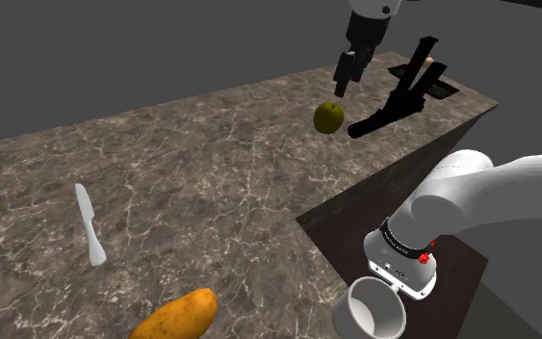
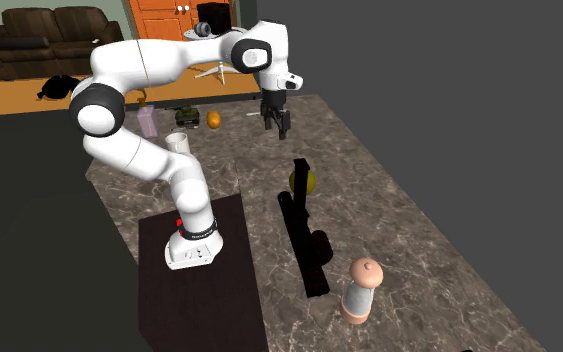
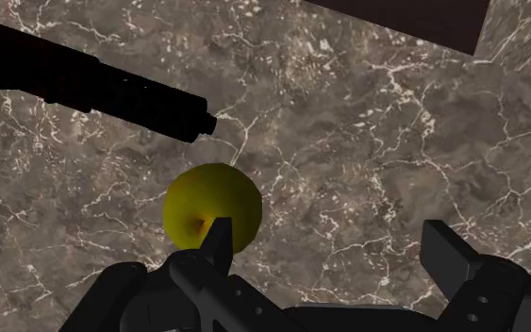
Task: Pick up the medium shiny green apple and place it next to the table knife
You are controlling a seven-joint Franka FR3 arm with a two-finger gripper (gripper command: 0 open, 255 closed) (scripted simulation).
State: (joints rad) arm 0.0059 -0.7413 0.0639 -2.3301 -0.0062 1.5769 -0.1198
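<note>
1. Hovering above the marbled brown countertop (image 1: 211, 183) with the gripper (image 1: 345, 79) spread wide and holding nothing, its two black fingers (image 3: 218, 243) well apart in the wrist view.
2. Finding the yellow-green apple (image 1: 329, 117) on the counter's far end, below the gripper, untouched, and just beside the tip of a long black object (image 1: 386, 116).
3. Reading the wrist view: seeing the apple in line with one fingertip rather than in the gap between the two.
4. Shift sideways first, to centre the apple between the fingers. Descending from here would probably land that fingertip on the fruit and roll it off.
5. Keep clear of the black object through both the shift and the descent. Treat the gap as tight, judging by the second exterior view, where it hides part of the apple.
6. Lower straight down past the apple's widest part, then close gently. Expect a smooth, round skin to slip, so clasp across the middle, not near the top.
7. Lift well clear before travelling, then carry toward the white table knife (image 1: 90, 224), lying well apart from the apple at the shoulder view's left, near an orange-yellow fruit (image 1: 177, 316).
8. Set down beside the blade, not on it, and release only with the apple resting on the counter.
</note>
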